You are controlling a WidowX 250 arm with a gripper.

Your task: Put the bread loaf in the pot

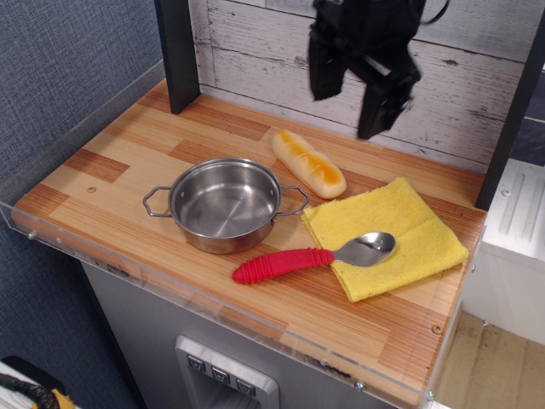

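Gripper [351, 106] hangs empty, jaws apart, well above bread loaf [308, 163].

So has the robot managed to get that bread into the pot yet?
Not yet. The bread loaf lies on the wooden table beside the pot, which is empty. The gripper hangs open above, holding nothing. Grasping the loaf, lifting it and dropping it in the pot all remain.

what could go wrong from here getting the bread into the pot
The open end effector hangs high, empty, away from the glossy orange-topped bread loaf: a fresh descent may miss. The loaf's rounded, slick top could slip from the fingers. It lies close to the shiny steel pot's wire handle and the yellow cloth; fingers may snag either.
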